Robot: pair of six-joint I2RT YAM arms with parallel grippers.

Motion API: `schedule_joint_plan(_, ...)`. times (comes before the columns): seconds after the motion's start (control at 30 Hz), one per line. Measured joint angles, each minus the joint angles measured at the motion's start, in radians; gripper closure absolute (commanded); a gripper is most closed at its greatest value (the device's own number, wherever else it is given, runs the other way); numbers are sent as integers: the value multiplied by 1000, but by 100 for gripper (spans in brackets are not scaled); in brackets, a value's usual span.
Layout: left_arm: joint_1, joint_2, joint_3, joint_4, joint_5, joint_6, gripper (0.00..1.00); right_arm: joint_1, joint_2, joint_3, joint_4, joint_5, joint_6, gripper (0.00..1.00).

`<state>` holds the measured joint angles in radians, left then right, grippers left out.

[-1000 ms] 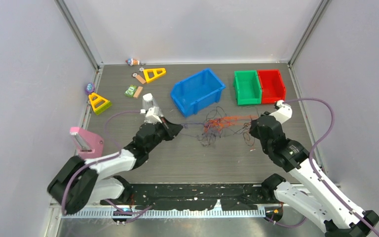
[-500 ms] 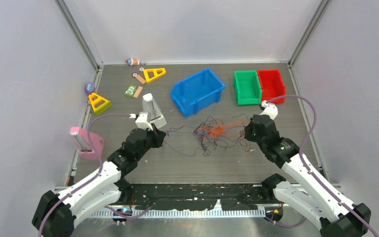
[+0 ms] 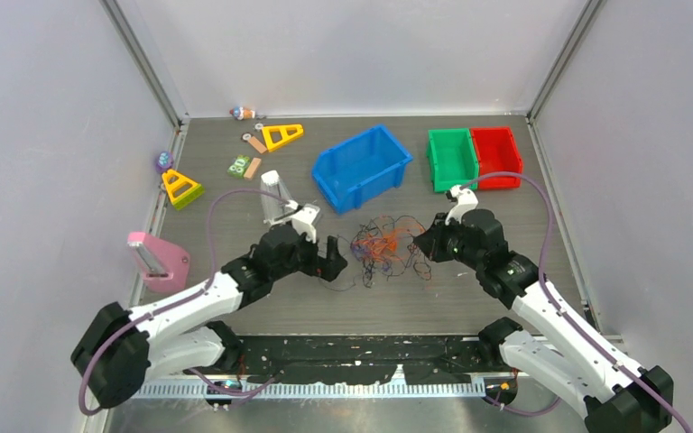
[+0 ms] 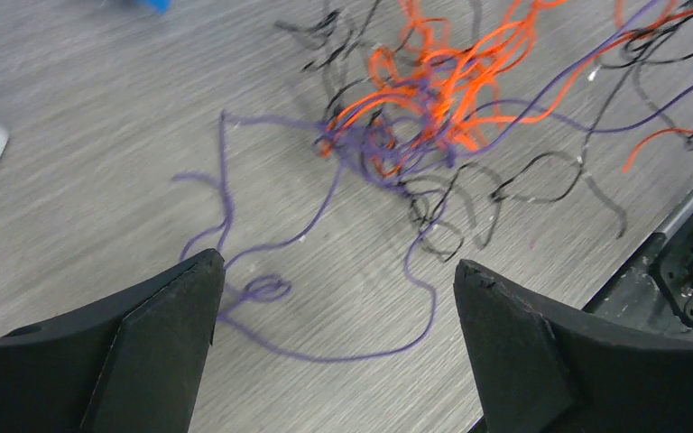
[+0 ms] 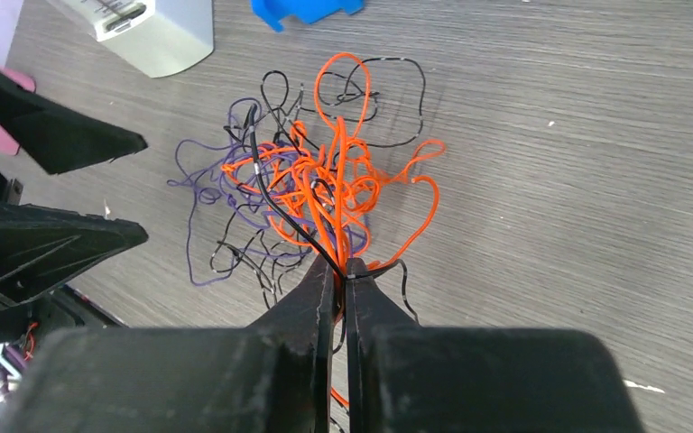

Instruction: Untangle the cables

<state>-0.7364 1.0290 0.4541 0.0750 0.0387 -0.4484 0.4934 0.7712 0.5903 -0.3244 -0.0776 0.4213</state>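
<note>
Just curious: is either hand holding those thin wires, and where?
The right hand pinches orange and black strands at the edge of the tangle; the left hand is open, empty.

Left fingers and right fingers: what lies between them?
The cables, a tangle of orange, black and purple strands, clearest in the top view. The right fingers pinch a few strands.
</note>
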Motion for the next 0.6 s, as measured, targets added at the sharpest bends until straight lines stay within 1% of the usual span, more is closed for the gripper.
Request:
schedule_joint_plan(0.1,-31,88,88,-2,10,40,1,0,11,-2,22,-35,-6,95)
schedule_joint_plan(0.37,-34,317,253,41,77,119,1,0,8,-28,61,-78,-16,95)
schedule_joint_plan(0.47,-34,390,285,79,122,150,0,0,-6,-43,63,-72,-20,94)
schedule_joint_plan(0.6,-34,473,295,181,209,165,0,0,-14,-62,64,-63,-20,95)
